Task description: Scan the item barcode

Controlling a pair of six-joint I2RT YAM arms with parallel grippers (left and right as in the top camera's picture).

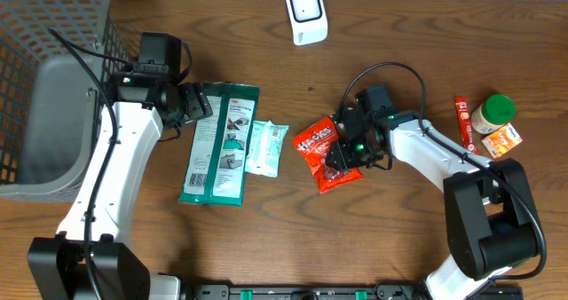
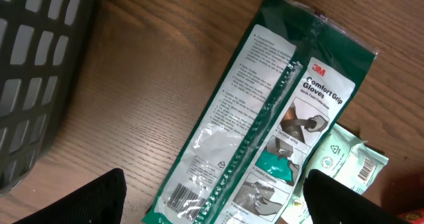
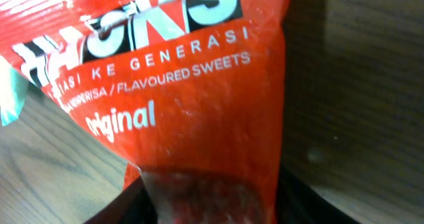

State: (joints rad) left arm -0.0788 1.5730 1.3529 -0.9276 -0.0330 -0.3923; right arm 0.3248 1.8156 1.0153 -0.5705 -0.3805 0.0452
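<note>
A red bag of sweets [image 1: 330,152] lies on the wooden table right of centre. My right gripper [image 1: 344,154] is down over it. In the right wrist view the bag [image 3: 199,118] fills the gap between the two dark fingers [image 3: 308,207]; the right gripper [image 3: 209,207] is still closing on it. A white barcode scanner [image 1: 306,14] stands at the table's far edge. My left gripper [image 2: 215,207] hangs open above a green gloves pack [image 2: 265,118], whose barcode [image 2: 182,196] faces up. No barcode shows on the red bag.
A grey mesh basket [image 1: 53,87] fills the far left. A pale wipes packet [image 1: 266,147] lies between the gloves pack [image 1: 220,145] and the red bag. At the right are a red stick pack [image 1: 465,122], a green-lidded jar [image 1: 493,114] and an orange box [image 1: 502,140].
</note>
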